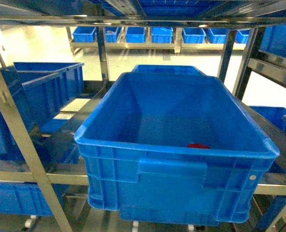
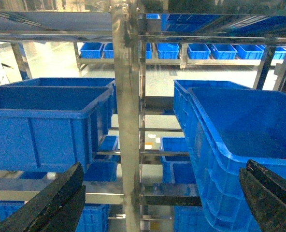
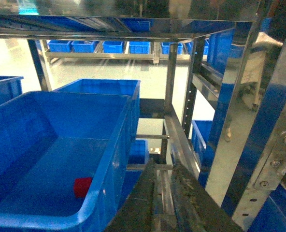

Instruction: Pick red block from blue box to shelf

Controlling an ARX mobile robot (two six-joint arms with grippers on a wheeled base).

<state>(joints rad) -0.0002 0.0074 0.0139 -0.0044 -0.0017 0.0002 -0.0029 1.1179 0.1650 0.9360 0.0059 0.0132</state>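
The red block [image 1: 198,145] lies on the floor of a big dark blue ribbed crate [image 1: 172,166], near its front right corner. That crate stands on a tier of the steel shelf [image 1: 17,140]. In the right wrist view the red block [image 3: 83,186] shows through the crate [image 3: 109,159] mouth, left of my right gripper [image 3: 165,166], which is shut on nothing outside the crate's right wall. My left gripper [image 2: 160,198] is wide open in front of a shelf upright [image 2: 126,121], left of the crate [image 2: 215,159]. The blue box is this crate. Neither gripper appears in the head view.
More dark blue crates [image 1: 51,89] fill the shelf tiers to the left and below. A second crate [image 1: 167,69] stands behind the main one. A steel rail [image 1: 133,20] crosses overhead. Shelf uprights [image 3: 235,130] stand close on the right. A far row of crates [image 1: 148,35] lines the back.
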